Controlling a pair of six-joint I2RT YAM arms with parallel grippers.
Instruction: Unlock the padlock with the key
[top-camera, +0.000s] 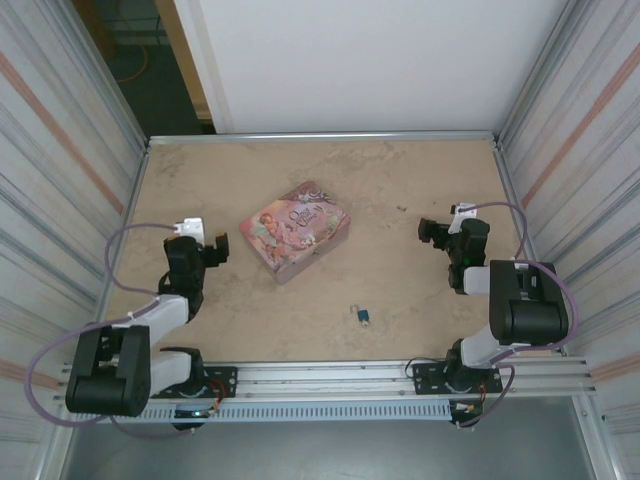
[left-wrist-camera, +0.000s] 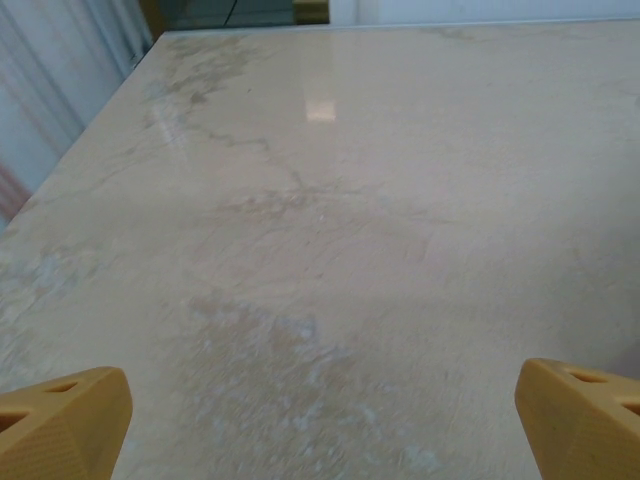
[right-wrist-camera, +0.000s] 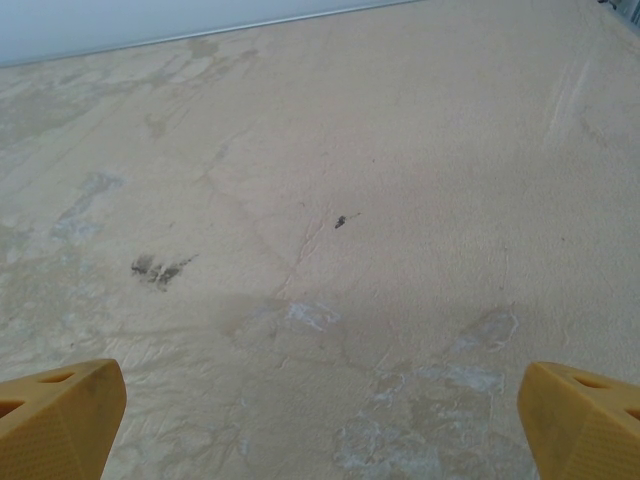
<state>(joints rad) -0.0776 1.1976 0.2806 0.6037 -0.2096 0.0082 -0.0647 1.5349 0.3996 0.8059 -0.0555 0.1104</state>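
The padlock (top-camera: 363, 319) is a tiny blue body with a silvery shackle. It lies on the table near the front edge, between the two arms. I cannot make out the key apart from the padlock at this size. My left gripper (top-camera: 207, 238) hovers at the left, well away from the padlock, and its yellow fingertips (left-wrist-camera: 62, 420) stand wide over bare table. My right gripper (top-camera: 445, 224) is at the right, farther back than the padlock, also open, with its fingertips (right-wrist-camera: 60, 415) spread and nothing between them.
A pink illustrated tin (top-camera: 298, 228) lies slanted mid-table, between the grippers and behind the padlock. Metal rails (top-camera: 320, 137) edge the tabletop and corrugated walls close in both sides. A small dark speck (right-wrist-camera: 340, 221) and smudges mark the surface ahead of the right gripper.
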